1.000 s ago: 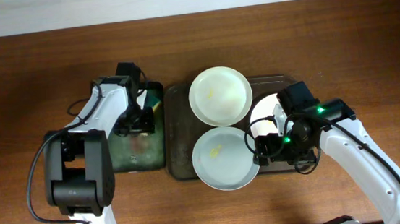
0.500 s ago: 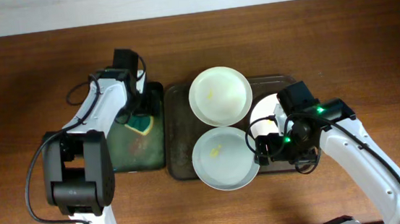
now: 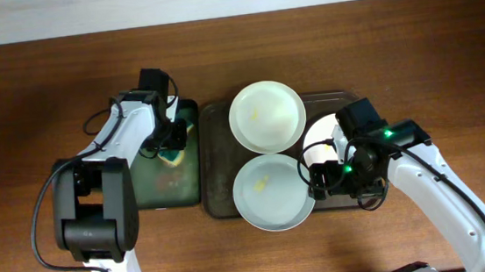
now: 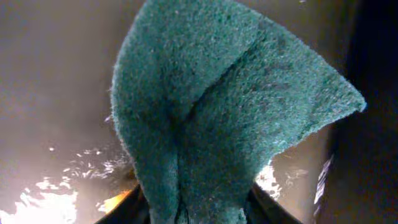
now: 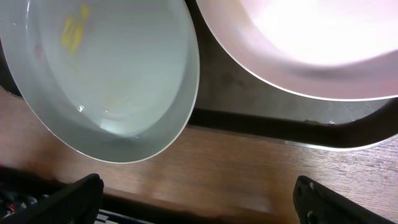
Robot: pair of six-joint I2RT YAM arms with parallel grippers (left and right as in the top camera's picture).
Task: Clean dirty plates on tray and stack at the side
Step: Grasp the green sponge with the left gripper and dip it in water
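Three dirty plates lie on the dark brown tray (image 3: 216, 160): one at the back (image 3: 266, 114) with a yellow smear, a pale green one at the front (image 3: 270, 195) with a yellow smear, and a pinkish one (image 3: 320, 132) partly under my right arm. My left gripper (image 3: 170, 135) is shut on a green sponge (image 4: 217, 112) over the greenish tray (image 3: 154, 186). My right gripper (image 3: 335, 183) is open and empty at the brown tray's front right edge. In the right wrist view, its fingers (image 5: 199, 199) span bare wood below the green plate (image 5: 106, 81) and pink plate (image 5: 311, 43).
The narrow black-rimmed greenish tray stands just left of the brown tray and looks wet. The brown tray's rim (image 5: 261, 121) runs between the plates and the wooden table (image 3: 410, 42), which extends around both trays.
My left gripper has shifted the sponge about within the back of the greenish tray. The right arm and the plates have not moved.
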